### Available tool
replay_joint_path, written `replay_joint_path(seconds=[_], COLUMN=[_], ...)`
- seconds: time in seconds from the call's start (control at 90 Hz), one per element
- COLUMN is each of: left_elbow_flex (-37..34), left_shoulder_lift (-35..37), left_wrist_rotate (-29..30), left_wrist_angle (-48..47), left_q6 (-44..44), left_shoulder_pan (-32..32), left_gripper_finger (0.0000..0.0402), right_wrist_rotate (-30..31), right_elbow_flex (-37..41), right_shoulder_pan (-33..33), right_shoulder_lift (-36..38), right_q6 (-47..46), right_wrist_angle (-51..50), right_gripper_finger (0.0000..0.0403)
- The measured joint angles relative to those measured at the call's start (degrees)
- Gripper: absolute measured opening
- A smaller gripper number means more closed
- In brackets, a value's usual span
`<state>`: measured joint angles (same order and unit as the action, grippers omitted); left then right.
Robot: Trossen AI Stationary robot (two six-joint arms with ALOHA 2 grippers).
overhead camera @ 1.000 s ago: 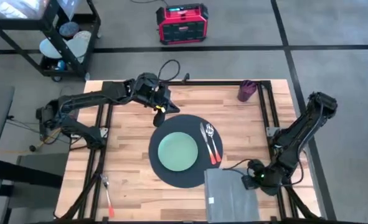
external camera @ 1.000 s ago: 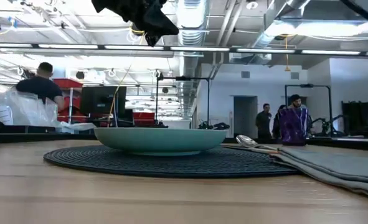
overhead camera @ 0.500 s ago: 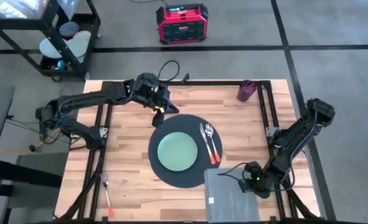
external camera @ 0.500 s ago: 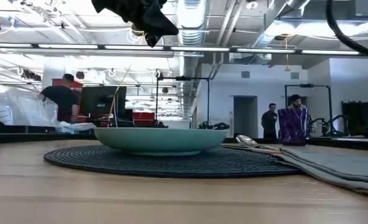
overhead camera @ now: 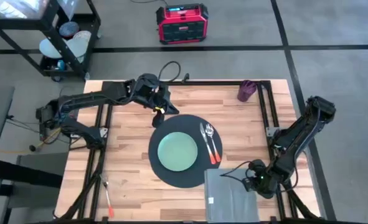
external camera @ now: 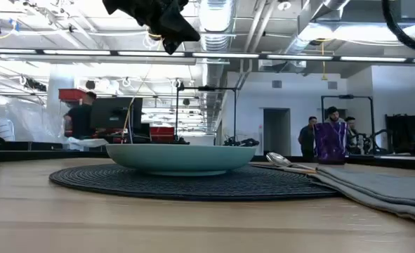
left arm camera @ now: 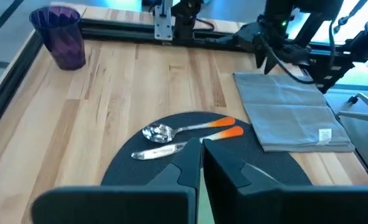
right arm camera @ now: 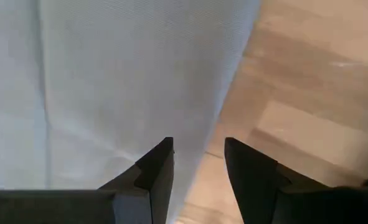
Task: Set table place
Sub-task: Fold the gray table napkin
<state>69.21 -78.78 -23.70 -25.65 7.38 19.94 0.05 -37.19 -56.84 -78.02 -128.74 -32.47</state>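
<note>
Placemat (overhead camera: 171,171) lies centre of worktop (overhead camera: 124,162), under green plate (overhead camera: 177,152); woven, limp, likely light — take by a bare rim.

Right end effector (right arm camera: 196,163), fingers spread, hovers at edge of soft napkin (overhead camera: 230,196), which overlaps the mat.

Left end effector (left arm camera: 200,163), pressed together, over far rim.

Spoon and knife (overhead camera: 210,142) crowd the right side; purple cup (overhead camera: 246,91) well apart.

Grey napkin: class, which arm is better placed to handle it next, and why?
Right. The right gripper sits open at the grey napkin edge; the left gripper hangs across the placemat, far from it.
</note>
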Motion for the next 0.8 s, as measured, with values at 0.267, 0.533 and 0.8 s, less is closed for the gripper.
replay_joint_path(seconds=[0.267,0.533,0.8], left_elbow_flex=[0.0,0.0,0.0], left_shoulder_lift=[0.0,0.0,0.0], left_wrist_rotate=[0.1,0.0,0.2], left_wrist_angle=[-0.8,-0.9,-0.5], left_q6=[0.7,1.4,3.3], left_shoulder_pan=[0.0,0.0,0.0], left_gripper_finger=[0.0,0.0,0.0], right_wrist_rotate=[-3.1,-12.1,-14.0], right_elbow_flex=[-0.2,-0.3,-0.1], right_shoulder_pan=[0.4,1.1,1.0], right_shoulder_lift=[-5.5,-11.5,-11.7], right_q6=[0.4,1.0,1.4], right_wrist_angle=[2.3,12.4,13.0], right_gripper_finger=[0.0132,0.0111,0.0012])
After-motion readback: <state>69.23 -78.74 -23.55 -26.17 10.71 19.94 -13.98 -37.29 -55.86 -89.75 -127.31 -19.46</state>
